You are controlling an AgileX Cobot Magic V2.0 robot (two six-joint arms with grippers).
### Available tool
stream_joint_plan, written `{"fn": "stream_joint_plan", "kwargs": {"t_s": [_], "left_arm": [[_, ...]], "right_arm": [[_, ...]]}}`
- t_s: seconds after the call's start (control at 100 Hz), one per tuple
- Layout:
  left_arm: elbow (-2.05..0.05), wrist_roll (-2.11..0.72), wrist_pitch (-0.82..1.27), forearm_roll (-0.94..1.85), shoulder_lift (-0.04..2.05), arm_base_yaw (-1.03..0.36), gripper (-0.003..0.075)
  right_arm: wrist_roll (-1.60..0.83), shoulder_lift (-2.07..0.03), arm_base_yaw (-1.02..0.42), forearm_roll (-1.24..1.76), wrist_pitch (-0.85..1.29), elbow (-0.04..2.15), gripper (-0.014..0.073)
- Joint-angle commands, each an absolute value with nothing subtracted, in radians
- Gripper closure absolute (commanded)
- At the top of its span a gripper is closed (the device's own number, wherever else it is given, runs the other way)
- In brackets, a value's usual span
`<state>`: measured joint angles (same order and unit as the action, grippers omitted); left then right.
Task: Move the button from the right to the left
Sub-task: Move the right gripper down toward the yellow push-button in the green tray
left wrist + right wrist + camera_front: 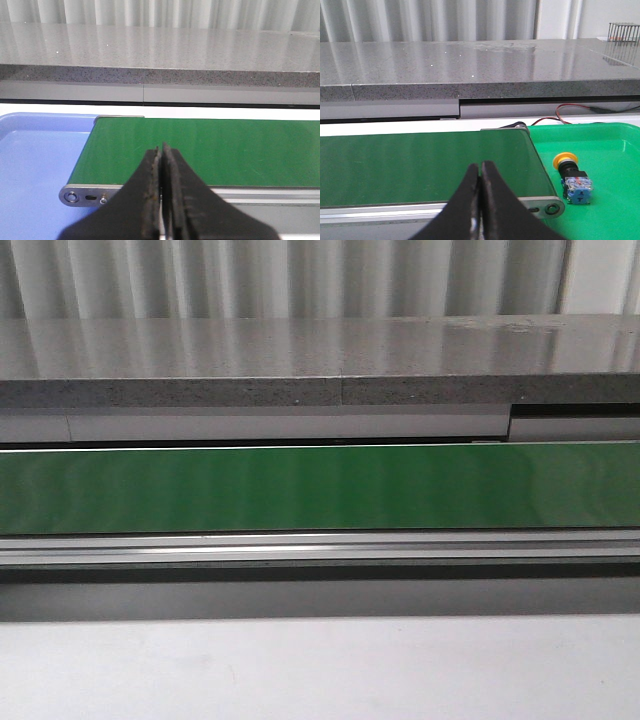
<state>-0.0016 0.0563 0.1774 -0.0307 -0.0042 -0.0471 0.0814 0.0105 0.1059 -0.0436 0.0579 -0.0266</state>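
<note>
The button (573, 179) lies on its side in a green tray (610, 150) just past the right end of the green conveyor belt (420, 167). It has a yellow cap, a black collar and a blue-and-clear block. My right gripper (480, 167) is shut and empty, over the belt's near edge, left of the button. My left gripper (161, 150) is shut and empty, over the belt's (210, 152) left end. Neither gripper nor the button shows in the front view, which holds only the belt (320, 488).
A blue tray (35, 165) sits at the belt's left end. A grey stone counter (320, 365) runs behind the belt. Red and black wires (570, 112) lie behind the green tray. A wire cage (623, 34) stands on the counter's far right.
</note>
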Motion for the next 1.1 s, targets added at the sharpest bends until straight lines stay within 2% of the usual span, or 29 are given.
{"fn": "stream_joint_plan", "kwargs": {"t_s": [0.0, 0.82, 1.09], "left_arm": [[0.023, 0.058, 0.095, -0.032, -0.039, -0.049, 0.0740], [0.023, 0.058, 0.095, -0.032, -0.039, -0.049, 0.0740], [0.023, 0.058, 0.095, -0.032, -0.039, -0.049, 0.0740]], "right_arm": [[0.074, 0.026, 0.112, -0.044, -0.015, -0.011, 0.0659], [0.074, 0.026, 0.112, -0.044, -0.014, -0.001, 0.0659], [0.074, 0.020, 0.112, -0.046, 0.163, 0.155, 0.0659]]}}
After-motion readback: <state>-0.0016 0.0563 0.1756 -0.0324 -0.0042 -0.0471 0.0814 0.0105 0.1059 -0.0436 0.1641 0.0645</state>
